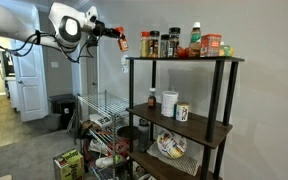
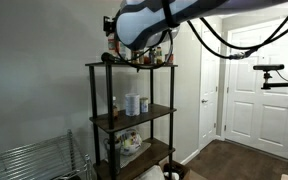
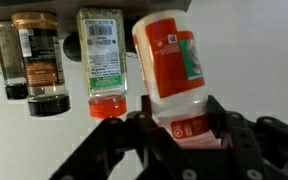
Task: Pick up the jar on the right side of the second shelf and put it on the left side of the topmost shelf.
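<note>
At the left end of the topmost shelf [image 1: 184, 59], the jar [image 1: 123, 44] is held in the air by the end effector [image 1: 120, 41], which is clamped on it from both sides. In the wrist view the grip is seen close up: a red-orange label, with the red end seated between the dark fingers [image 3: 222, 120]. The jar is not set down. Whether it is over the board or just off its edge cannot be told.

Beside it on that shelf a row of spice jars [image 1: 152, 44] is lined up, followed by a tall bottle [image 1: 195, 38] and an orange container [image 1: 212, 44] toward the far end.

On the second shelf [image 1: 204, 122] a small bottle [image 1: 152, 100], a white jar with a light lid [image 1: 169, 102] and a white canister [image 1: 182, 112] are stood close together. A bowl [image 1: 171, 146] is seen one level lower. A chrome wire rack [image 1: 99, 115] is placed just beside the unit.

In an exterior view, the top-shelf items are partly covered by the arm [image 2: 149, 20].
</note>
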Controlling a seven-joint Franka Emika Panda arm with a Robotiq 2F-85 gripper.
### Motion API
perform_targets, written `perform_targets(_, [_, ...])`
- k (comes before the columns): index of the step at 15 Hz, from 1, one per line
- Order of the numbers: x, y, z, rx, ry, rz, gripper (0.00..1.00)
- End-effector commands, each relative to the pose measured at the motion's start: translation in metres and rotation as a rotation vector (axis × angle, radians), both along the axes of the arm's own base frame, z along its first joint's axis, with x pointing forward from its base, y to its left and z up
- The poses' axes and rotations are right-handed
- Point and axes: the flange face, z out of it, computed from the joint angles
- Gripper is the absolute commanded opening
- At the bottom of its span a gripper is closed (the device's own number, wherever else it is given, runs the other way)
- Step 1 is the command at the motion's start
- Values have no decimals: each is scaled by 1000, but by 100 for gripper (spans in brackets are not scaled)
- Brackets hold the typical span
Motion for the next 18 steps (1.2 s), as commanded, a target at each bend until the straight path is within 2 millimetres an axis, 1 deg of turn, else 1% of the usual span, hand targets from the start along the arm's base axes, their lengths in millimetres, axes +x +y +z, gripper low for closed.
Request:
perform_targets(1, [16, -2, 2, 25, 7, -66, 30])
perform_targets(4, [31, -5, 0, 29, 30, -106, 30])
perform_targets(7, [42, -3, 1, 31, 50, -129, 30])
perform_targets(11, [53, 9, 4, 34, 75, -127, 30])
perform_targets(15, [65, 19, -1, 33, 113, -130, 30])
perform_targets(18, [75, 23, -5, 42, 127, -137, 30])
